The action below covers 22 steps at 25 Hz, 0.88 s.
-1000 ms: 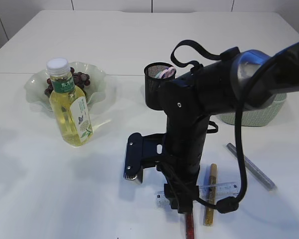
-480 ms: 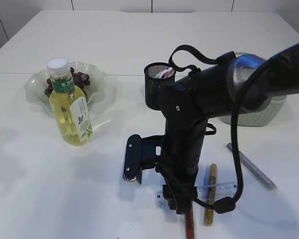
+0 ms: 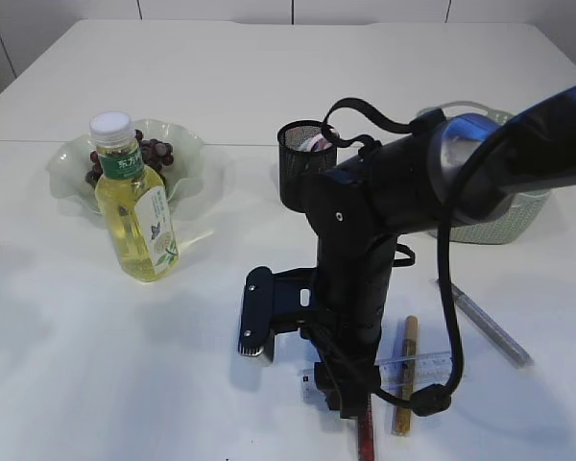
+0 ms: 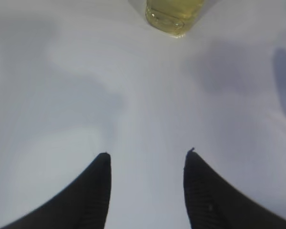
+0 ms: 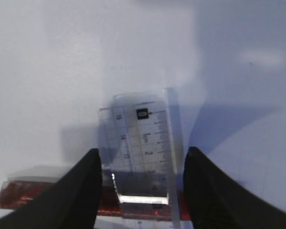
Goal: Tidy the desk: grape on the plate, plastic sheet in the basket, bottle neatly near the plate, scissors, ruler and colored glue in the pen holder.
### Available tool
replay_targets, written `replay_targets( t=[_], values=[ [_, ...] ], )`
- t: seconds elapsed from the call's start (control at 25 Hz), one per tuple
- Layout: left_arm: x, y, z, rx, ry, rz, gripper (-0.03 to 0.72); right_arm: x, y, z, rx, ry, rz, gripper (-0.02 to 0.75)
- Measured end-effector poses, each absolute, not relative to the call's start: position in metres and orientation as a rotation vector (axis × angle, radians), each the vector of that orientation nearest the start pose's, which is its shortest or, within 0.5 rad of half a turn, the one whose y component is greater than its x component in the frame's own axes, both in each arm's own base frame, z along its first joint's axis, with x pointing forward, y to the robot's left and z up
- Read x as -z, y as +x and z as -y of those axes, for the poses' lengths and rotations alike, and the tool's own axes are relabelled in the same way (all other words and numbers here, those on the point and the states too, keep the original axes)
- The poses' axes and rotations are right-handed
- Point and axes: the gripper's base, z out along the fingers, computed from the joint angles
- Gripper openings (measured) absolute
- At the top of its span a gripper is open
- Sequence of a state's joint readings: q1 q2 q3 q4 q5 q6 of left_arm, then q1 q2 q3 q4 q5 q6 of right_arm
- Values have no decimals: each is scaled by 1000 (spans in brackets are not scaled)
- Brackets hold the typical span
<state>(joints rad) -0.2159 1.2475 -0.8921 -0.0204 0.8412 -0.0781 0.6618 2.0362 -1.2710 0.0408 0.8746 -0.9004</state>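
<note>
The right wrist view shows the right gripper (image 5: 140,162) spread astride the clear plastic ruler (image 5: 140,143) near the white table's (image 3: 77,384) front edge, while the left gripper (image 4: 148,162) hangs spread, empty.

Bottle (image 3: 134,206) before plate (image 3: 72,165); ruler (image 5: 140,148) across glue (image 5: 38,195)

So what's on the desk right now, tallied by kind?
Bottle: 1
Plate with grapes: 1
Pen holder: 1
Basket: 1
Ruler: 1
Glue sticks, gold, red, silver: 3
Total: 8
</note>
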Motion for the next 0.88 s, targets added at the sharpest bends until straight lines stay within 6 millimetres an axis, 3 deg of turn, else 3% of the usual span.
replay_targets(
  t=[0.88],
  values=[
    [-276, 232, 52, 119, 170, -2666, 363, -127, 295, -230, -2, -2178, -2208, 440]
  ],
)
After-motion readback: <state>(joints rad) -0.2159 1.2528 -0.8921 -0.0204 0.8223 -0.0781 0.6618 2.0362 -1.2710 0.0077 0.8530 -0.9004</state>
